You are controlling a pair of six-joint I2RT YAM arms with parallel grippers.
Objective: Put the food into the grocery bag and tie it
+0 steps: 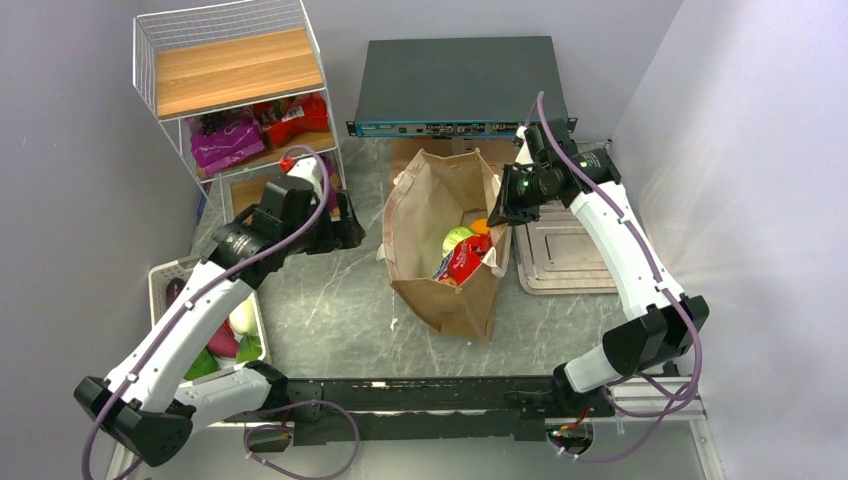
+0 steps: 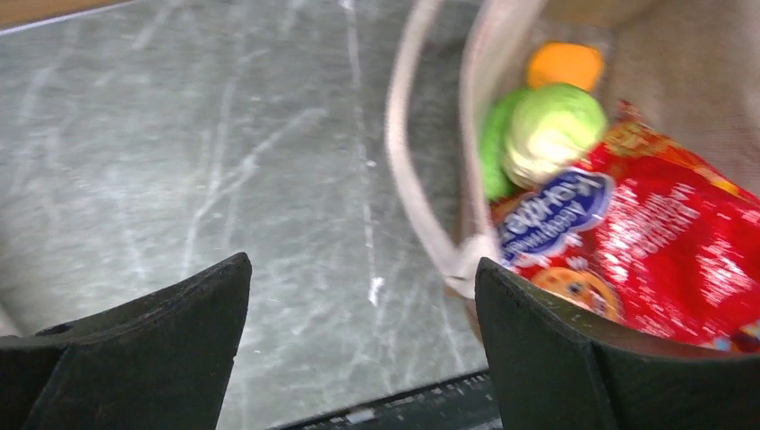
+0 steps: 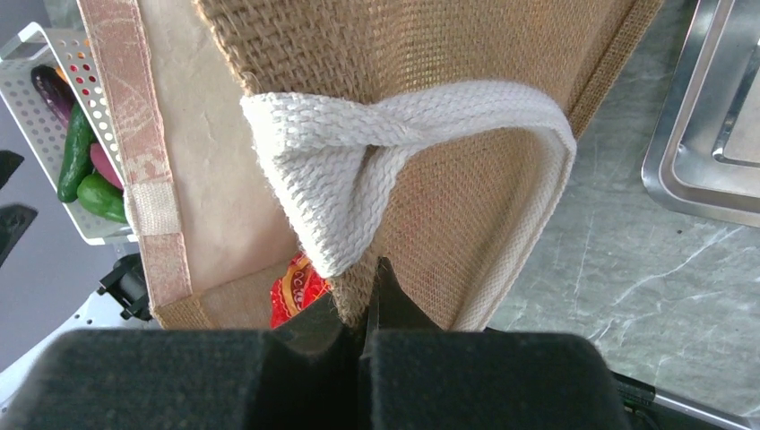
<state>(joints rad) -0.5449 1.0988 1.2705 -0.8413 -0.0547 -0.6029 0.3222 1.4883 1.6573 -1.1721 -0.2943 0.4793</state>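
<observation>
**Top view:** the bag [image 1: 447,285] sits mid-table, its long axis running from 12 to 6 o'clock, mouth up. The food [image 1: 461,250] is already inside. The left gripper [image 1: 338,228] hangs empty at 9 o'clock from the bag, close to its left rim. The right gripper [image 1: 505,205] is at the right rim, at 2 o'clock.

**Left wrist:** the jaws are spread wide with nothing between them. The left handle [image 2: 408,179] loops at 1 o'clock from them. Behind it are the cabbage [image 2: 554,130], packet [image 2: 654,237] and rounded orange item [image 2: 565,64]. This arm looks the nearer one to take that handle.

**Right wrist:** the jaws are pressed together on the bag's wall, just under the right handle [image 3: 403,148], holding that side up.
</observation>
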